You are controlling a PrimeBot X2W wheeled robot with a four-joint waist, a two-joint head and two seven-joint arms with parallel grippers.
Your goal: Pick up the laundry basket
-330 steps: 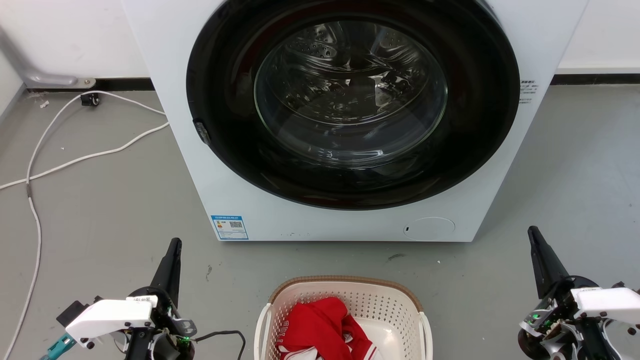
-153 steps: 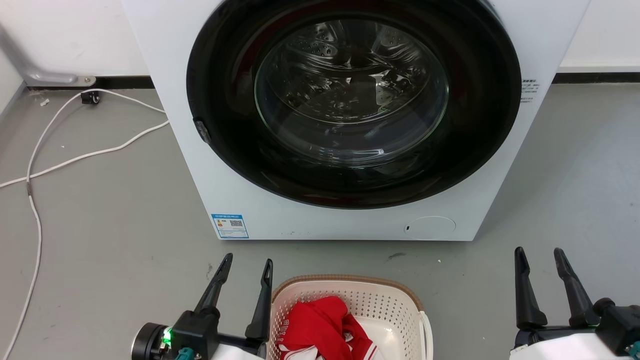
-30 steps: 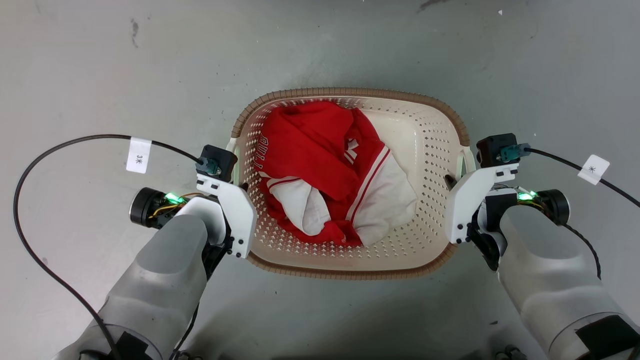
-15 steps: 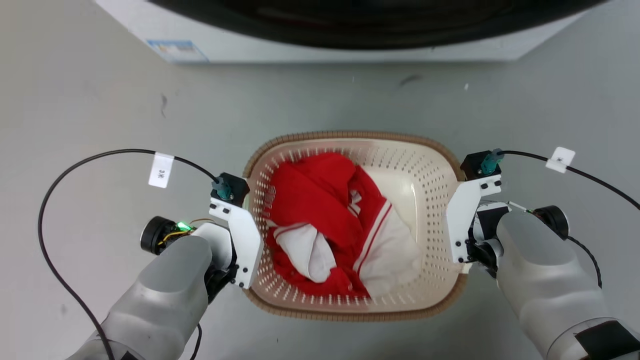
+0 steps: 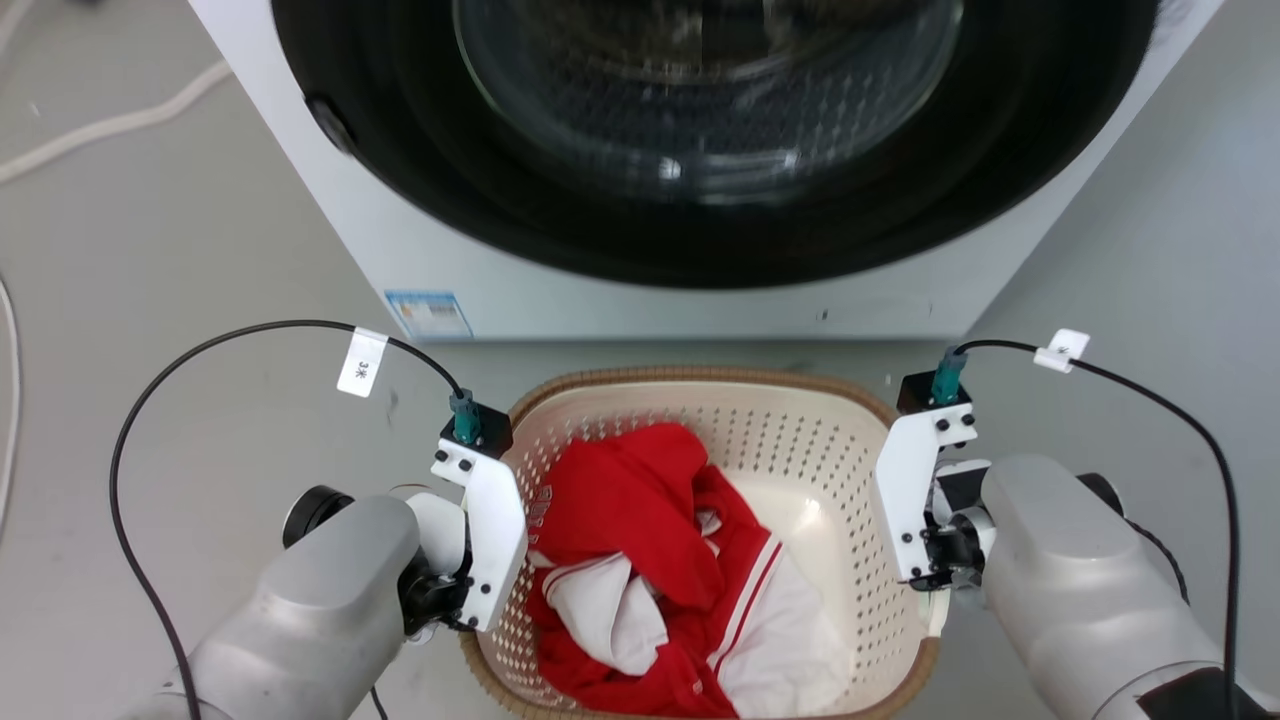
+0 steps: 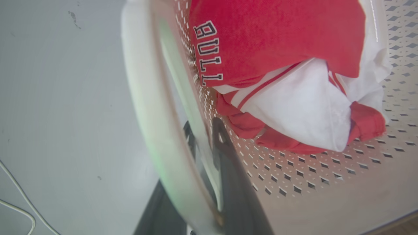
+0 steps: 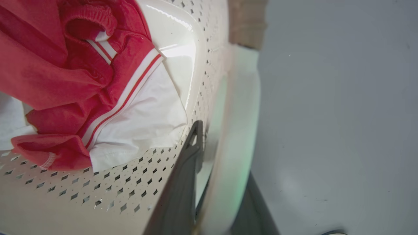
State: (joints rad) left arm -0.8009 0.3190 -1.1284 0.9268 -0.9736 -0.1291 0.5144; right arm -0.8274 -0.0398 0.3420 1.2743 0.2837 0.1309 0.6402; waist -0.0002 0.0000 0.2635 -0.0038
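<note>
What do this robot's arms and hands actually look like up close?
The left forearm and right forearm are smooth, rounded, silver-grey shells. Each wrist bears a white angular plate with dark screws and a teal connector feeding a black cable with a small white tag. The fingers are long, dark and tapered.

Head camera looked steeply down from above, facing the white front-loading washing machine (image 5: 640,312) across the cream-white perforated plastic laundry basket (image 5: 800,440), which ran to the frame's bottom edge. Left wrist camera sat tight against the basket's white left handle (image 6: 140,98), peering inward. Right wrist camera mirrored it at the white right handle (image 7: 243,98). All three caught the crumpled red-and-white cloth jersey (image 5: 640,500) inside.
</note>
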